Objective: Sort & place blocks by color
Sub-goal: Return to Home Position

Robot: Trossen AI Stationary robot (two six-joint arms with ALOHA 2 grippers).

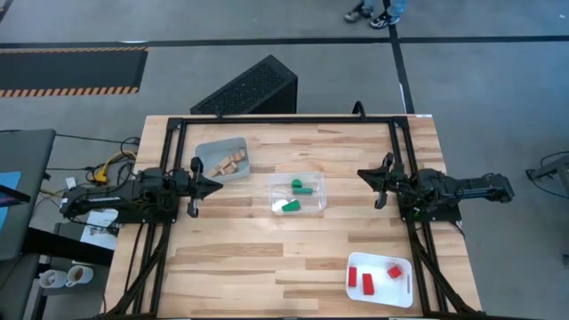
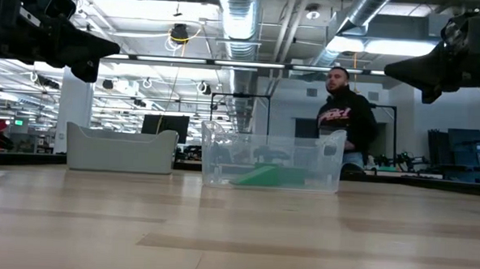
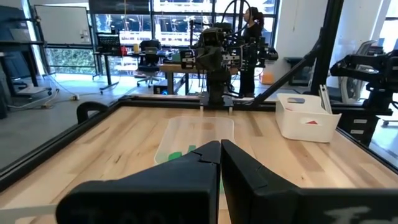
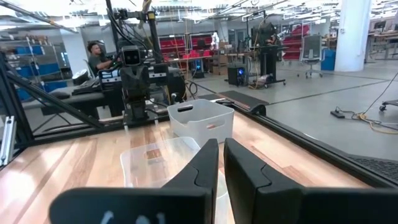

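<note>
Wood-plank table (image 1: 267,267) in a bright workshop (image 2: 252,38); left gripper (image 1: 215,185), fingers closed, and right gripper (image 1: 361,175), fingers slightly open, both empty.

— How many bins stood on the tabletop (image 1: 267,258)?
— Three: one gray bin (image 1: 203,151), one clear bin (image 1: 318,203), one white bin (image 1: 404,293).
— And inside them?
— Three red blocks (image 1: 367,284) in the white one. Three green blocks (image 1: 306,188), it seemed, in the clear one. The wood blocks (image 1: 229,164) lay heaped, several, too tangled to count.

Green blocks (image 1: 305,188), clear bin (image 1: 277,181); red blocks (image 1: 366,284), white bin (image 1: 403,292); pale-wood blocks (image 1: 229,164), grey bin (image 1: 209,148).
</note>
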